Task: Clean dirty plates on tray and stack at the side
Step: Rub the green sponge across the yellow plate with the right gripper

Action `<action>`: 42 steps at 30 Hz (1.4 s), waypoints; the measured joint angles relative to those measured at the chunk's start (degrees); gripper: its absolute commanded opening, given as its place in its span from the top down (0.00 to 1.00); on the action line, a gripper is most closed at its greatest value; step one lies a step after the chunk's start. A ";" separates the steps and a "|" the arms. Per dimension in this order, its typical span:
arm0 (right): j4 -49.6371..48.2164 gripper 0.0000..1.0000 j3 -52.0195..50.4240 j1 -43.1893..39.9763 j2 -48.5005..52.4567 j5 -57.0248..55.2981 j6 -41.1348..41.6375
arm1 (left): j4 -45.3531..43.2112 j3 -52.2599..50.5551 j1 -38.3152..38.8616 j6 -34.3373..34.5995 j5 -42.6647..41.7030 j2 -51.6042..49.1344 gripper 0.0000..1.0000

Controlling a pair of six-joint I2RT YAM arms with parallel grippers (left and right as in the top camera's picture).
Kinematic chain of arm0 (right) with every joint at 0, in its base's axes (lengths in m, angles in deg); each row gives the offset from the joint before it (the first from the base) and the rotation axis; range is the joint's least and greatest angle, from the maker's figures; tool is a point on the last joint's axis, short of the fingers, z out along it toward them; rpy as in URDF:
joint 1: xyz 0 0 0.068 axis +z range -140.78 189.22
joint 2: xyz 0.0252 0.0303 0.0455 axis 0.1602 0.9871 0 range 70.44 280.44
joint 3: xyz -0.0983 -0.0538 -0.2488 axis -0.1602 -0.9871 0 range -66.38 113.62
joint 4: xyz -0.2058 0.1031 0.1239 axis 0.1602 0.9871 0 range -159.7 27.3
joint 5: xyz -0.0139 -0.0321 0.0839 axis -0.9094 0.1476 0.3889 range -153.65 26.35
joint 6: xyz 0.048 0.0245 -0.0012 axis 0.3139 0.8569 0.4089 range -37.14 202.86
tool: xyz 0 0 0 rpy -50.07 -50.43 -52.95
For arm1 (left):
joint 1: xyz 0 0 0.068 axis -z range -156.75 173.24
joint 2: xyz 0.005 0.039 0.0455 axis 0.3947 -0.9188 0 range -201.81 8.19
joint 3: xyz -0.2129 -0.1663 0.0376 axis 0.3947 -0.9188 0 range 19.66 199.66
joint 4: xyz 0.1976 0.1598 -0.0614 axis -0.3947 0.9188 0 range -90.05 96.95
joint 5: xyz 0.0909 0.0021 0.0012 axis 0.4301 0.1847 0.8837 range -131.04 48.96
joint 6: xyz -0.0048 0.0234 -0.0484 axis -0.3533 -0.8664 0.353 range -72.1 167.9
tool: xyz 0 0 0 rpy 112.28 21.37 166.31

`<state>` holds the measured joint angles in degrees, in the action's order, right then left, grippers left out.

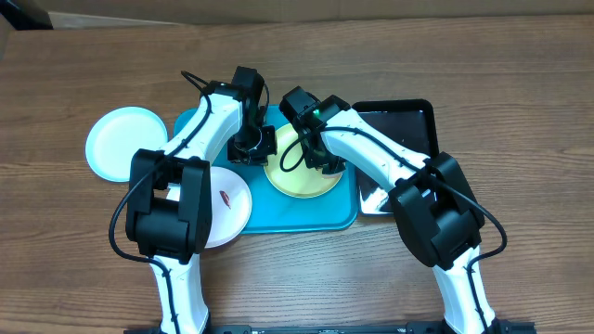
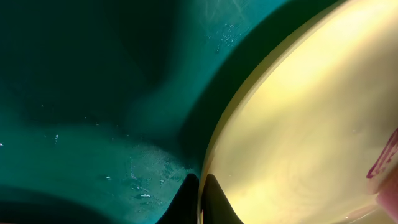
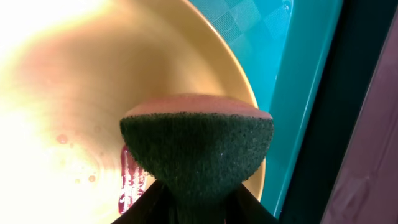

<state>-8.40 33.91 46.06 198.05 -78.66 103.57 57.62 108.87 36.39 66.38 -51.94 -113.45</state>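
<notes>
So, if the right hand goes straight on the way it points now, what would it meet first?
The right hand grips a sponge, so the sponge would likely press first onto the yellow-green plate, beside the reddish smear; whether it already touches is unclear.

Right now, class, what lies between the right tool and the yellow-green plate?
A sponge, dark green with a pink layer, pinched in the right tool over the yellow-green plate, by a reddish smear. The right wrist view shows it.
</notes>
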 measured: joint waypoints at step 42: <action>-13.16 0.96 -6.91 -0.52 -1.77 10.32 3.87 | 0.22 0.00 -0.13 -0.02 2.03 0.00 0.96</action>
<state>-21.56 27.01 45.53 196.28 -68.34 107.44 57.83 108.87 36.26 66.36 -49.91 -113.45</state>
